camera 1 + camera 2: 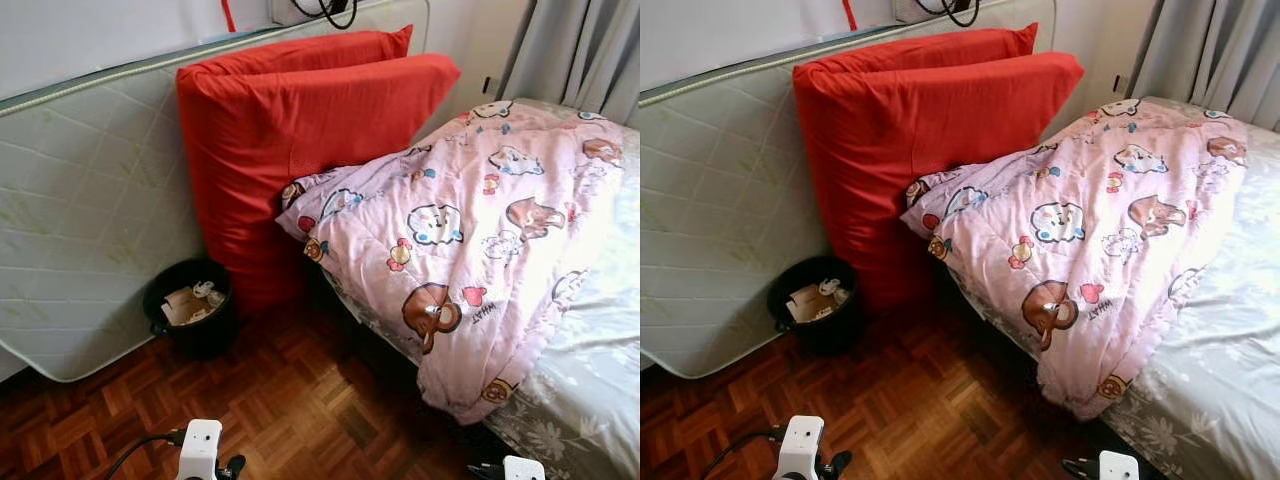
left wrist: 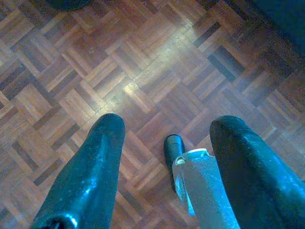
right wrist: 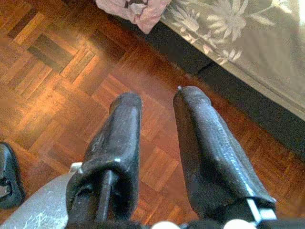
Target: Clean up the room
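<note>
- Bedroom corner with a dark parquet floor; a bare mattress stands on its edge against the wall.
- Two red cushions lean upright on this mattress, just beside the bed.
- A pink cartoon quilt lies on the bed, and one corner hangs over the bed side toward the floor.
- A black waste bin stands on the floor, touching the mattress and the lower red cushion; paper scraps are inside it.
- The left gripper hangs low over the parquet, its two fingers wide apart and holding nothing.
- The right gripper hangs over the floor near the bed edge, with a narrow gap between its fingers and nothing between them.
</note>
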### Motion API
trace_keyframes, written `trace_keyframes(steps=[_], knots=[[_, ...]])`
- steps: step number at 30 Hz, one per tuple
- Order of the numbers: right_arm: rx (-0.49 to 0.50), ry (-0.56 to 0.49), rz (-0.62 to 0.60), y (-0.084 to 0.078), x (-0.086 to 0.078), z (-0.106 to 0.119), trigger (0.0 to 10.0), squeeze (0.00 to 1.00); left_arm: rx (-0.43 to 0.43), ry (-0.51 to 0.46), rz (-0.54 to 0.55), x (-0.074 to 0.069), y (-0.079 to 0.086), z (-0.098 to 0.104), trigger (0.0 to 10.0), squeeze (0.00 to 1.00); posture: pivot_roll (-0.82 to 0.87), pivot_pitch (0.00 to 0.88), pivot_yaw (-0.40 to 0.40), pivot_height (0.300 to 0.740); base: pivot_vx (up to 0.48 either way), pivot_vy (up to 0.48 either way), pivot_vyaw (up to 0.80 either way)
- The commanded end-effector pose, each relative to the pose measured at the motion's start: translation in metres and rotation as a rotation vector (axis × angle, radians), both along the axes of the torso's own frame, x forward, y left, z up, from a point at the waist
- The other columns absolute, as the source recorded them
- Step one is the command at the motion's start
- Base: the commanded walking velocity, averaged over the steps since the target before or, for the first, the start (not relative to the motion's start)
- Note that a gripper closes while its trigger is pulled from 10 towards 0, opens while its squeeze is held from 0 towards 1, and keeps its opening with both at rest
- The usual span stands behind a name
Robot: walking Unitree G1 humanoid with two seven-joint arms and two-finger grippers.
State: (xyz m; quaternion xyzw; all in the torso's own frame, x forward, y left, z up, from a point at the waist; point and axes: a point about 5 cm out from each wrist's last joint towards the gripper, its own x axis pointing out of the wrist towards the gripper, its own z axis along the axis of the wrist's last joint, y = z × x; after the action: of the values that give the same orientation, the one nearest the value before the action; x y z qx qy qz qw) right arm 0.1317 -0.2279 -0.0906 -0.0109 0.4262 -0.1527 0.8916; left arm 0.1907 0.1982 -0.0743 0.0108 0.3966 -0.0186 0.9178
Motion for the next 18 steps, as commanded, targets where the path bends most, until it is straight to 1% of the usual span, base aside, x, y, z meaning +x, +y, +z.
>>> trace_keyframes(steps=[1,3,5,7,9,11,12,13,14,17,18], knots=[[0.025,-0.004,-0.013,0.001,0.003,0.000,10.0,0.00,0.009,0.012,0.015,-0.002,0.005,-0.001,10.0,0.00,0.06,0.004,0.040,0.740,0.000,0.000,0.00],[0.080,-0.037,-0.030,0.005,0.008,0.001,10.0,0.00,0.009,0.011,0.015,-0.002,0.005,0.000,10.0,0.00,0.05,0.007,0.046,0.740,0.000,0.000,0.00],[0.136,-0.067,-0.008,0.012,0.014,0.002,10.0,0.00,0.009,0.012,0.013,-0.001,0.005,0.000,10.0,0.00,0.04,0.009,0.049,0.740,0.000,0.000,0.00],[0.184,-0.073,0.010,0.019,0.019,0.002,10.0,0.00,0.008,0.013,0.012,-0.001,0.005,0.000,10.0,0.00,0.04,0.010,0.054,0.740,0.000,0.000,0.00],[0.188,-0.039,0.068,0.026,0.021,0.000,10.0,0.00,0.006,0.012,0.012,0.000,0.004,0.000,10.0,0.00,0.04,0.010,0.053,0.740,0.000,0.000,0.00],[0.194,-0.020,0.068,0.026,0.019,-0.001,10.0,0.00,0.005,0.011,0.014,0.001,0.004,0.000,10.0,0.00,0.05,0.012,0.053,0.740,0.000,0.000,0.00],[0.186,-0.002,0.038,0.023,0.017,-0.002,10.0,0.00,0.004,0.010,0.015,0.001,0.003,0.001,10.0,0.00,0.06,0.013,0.054,0.740,0.000,0.000,0.00],[0.186,-0.002,0.038,0.023,0.017,-0.002,10.0,0.00,0.004,0.010,0.015,0.001,0.003,0.001,10.0,0.00,0.06,0.013,0.054,0.740,0.000,0.000,0.00],[0.172,0.016,0.004,0.019,0.015,-0.003,10.0,0.00,0.002,0.008,0.018,0.002,0.003,0.001,10.0,0.00,0.06,0.015,0.056,0.740,0.000,0.000,0.00],[0.157,0.024,-0.010,0.015,0.014,-0.003,10.0,0.00,0.000,0.006,0.021,0.003,0.003,0.001,10.0,0.00,0.06,0.017,0.057,0.740,0.000,0.000,0.00],[0.162,0.012,-0.011,0.015,0.016,-0.002,10.0,0.00,0.000,0.006,0.022,0.003,0.002,0.001,10.0,0.00,0.06,0.020,0.059,0.740,0.000,0.000,0.00]])
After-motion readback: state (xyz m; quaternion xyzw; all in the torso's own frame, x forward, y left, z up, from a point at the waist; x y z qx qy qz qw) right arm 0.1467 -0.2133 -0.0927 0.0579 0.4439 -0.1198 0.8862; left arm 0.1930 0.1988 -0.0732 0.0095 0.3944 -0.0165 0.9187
